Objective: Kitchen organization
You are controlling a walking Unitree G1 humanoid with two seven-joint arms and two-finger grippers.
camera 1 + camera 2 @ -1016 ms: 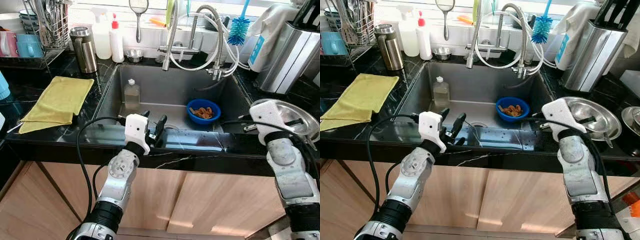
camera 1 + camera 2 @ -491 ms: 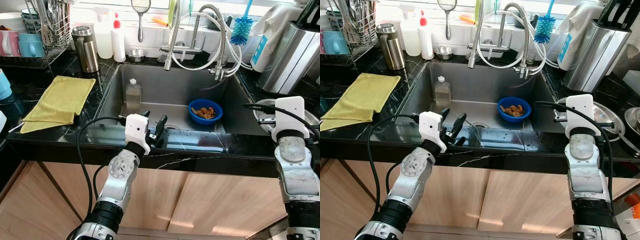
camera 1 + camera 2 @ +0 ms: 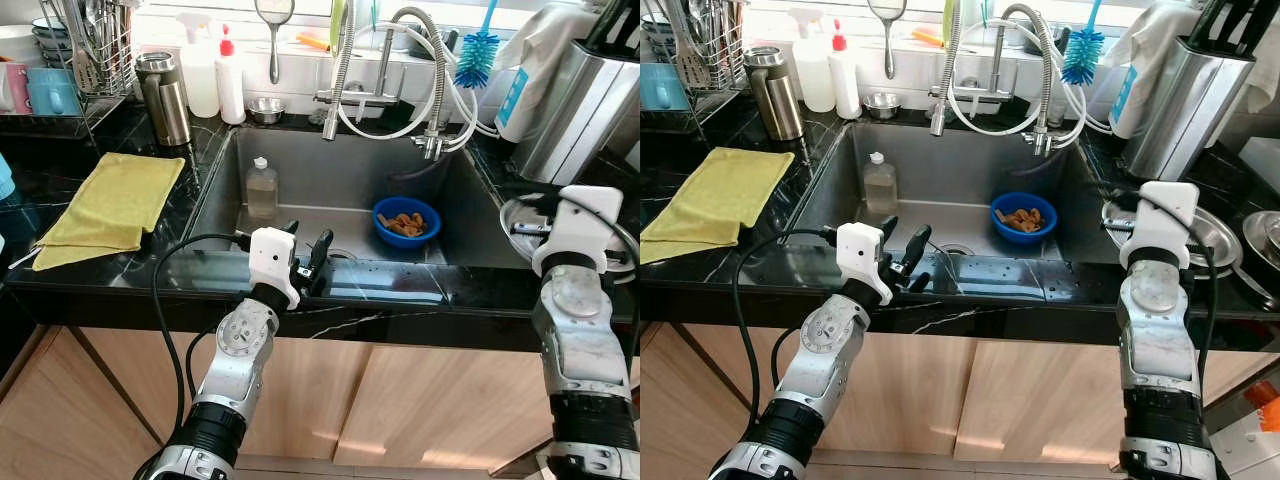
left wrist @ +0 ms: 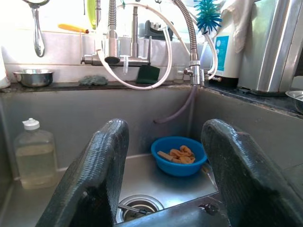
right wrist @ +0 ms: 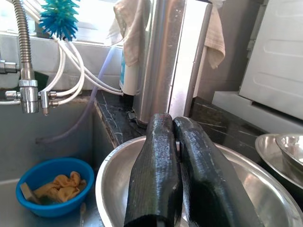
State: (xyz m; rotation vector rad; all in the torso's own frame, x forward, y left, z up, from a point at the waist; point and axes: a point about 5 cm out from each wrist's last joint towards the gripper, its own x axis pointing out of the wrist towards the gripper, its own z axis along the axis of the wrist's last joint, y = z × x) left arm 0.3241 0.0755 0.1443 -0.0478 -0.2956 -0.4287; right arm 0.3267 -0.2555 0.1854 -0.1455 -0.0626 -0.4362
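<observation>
The right end effector, its fingers pressed together, hangs over the steel bowl on the dark surface just right of the sink; whether the fingers touch the bowl's rim is hard to tell. The left end effector hovers spread at the sink's front edge, facing the blue bowl of scraps. The step in hand looks like clearing the steel bowl. Next, the right fingers would need to part and straddle the rim.

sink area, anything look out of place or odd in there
Two things sit down in the sink basin: a blue bowl holding brownish scraps and an upright clear bottle of pale liquid. Nothing looks spilled or tipped.
</observation>
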